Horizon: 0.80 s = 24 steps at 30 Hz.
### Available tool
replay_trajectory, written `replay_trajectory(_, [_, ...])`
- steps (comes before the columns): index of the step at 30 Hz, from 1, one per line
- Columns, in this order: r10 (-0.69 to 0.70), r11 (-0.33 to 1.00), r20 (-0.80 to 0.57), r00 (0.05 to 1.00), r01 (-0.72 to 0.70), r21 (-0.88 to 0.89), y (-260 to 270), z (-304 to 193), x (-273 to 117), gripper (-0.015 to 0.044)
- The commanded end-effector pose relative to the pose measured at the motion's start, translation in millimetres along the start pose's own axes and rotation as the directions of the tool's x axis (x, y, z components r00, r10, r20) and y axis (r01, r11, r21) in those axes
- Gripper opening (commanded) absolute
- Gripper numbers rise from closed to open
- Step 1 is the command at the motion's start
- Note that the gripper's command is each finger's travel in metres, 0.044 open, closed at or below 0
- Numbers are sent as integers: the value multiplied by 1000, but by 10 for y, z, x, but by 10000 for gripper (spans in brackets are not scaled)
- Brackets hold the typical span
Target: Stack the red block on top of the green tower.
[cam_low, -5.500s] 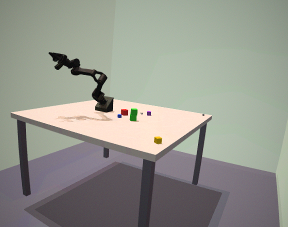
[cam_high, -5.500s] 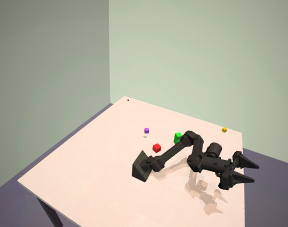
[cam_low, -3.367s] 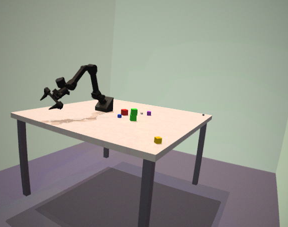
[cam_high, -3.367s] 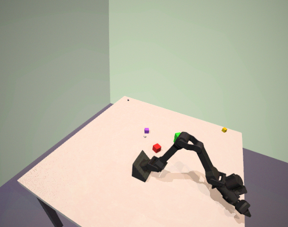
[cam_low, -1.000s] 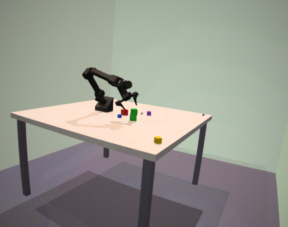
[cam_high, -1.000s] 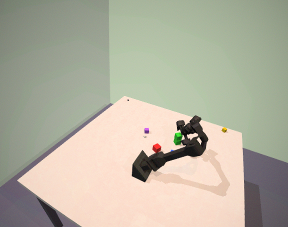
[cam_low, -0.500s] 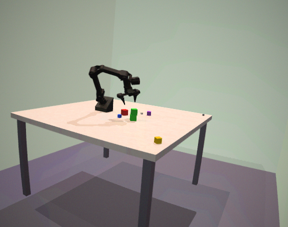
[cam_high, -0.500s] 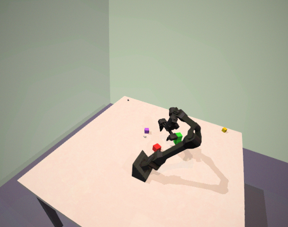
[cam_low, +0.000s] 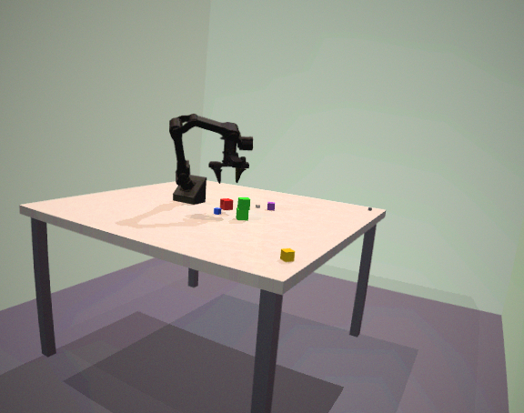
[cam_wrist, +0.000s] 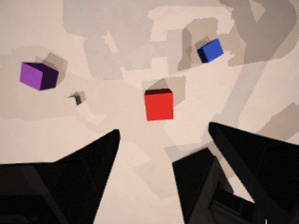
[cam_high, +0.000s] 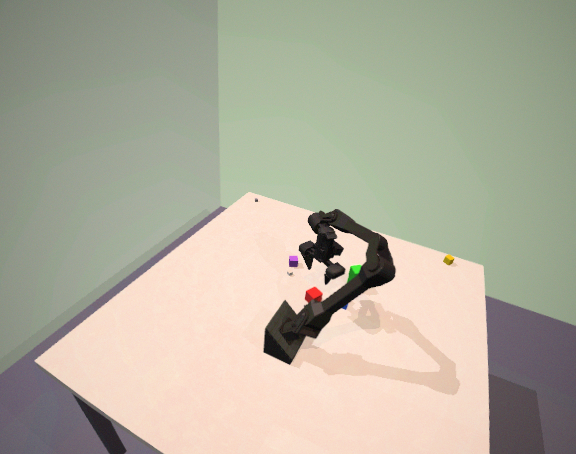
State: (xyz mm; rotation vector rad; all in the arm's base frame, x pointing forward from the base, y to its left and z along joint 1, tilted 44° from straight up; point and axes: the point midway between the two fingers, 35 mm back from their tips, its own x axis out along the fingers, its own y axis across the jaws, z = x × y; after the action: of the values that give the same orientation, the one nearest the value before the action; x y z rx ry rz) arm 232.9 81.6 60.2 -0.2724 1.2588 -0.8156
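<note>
Left to right across the table [cam_low: 124, 227], exterior view: arm base, then blue cube [cam_low: 217, 211], red block [cam_low: 226, 204], green tower [cam_low: 243, 208], a tiny grey bit [cam_low: 257, 206], purple cube [cam_low: 271, 206]. Yellow cube [cam_low: 287, 255] sits well apart, near the front right edge.

Red block: flat on the table, just beside the green tower on its left, not touching it as far as this view shows. Untouched.

Green tower: two green blocks, upright, nothing on top.

Gripper [cam_low: 228, 175]: hangs high above the blocks, pointing down, fingers spread almost to their full width, nothing between them.

Wrist view, left to right: purple cube [cam_wrist: 38, 76], grey bit [cam_wrist: 77, 100], red block [cam_wrist: 159, 105], blue cube [cam_wrist: 210, 51]. The red block lies roughly centred between the two dark fingertips and ahead of them, well below. Tower not in this view.

Top view: gripper [cam_high: 322, 270] stands over the patch between purple cube [cam_high: 293, 260] and green tower [cam_high: 355, 272]; red block [cam_high: 314, 294] nearer the base.

Progress, as judged: early. Nothing grasped, nothing stacked. Left to do: descend over the red block, close on it, lift, carry across to the tower top, set down squarely, release and withdraw without nudging the tower. Tight spacing between block and tower makes the descent the first risk.
</note>
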Motion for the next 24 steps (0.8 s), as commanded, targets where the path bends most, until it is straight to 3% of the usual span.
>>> replay_trajectory(1, [-12,1000,3,1000,12,0,-21,-13,13,440])
replay_trajectory(12, [-13,1000,5,1000,13,0,-23,-16,608,440])
replay_trajectory(24, [-12,1000,5,1000,12,0,-10,-19,707,440])
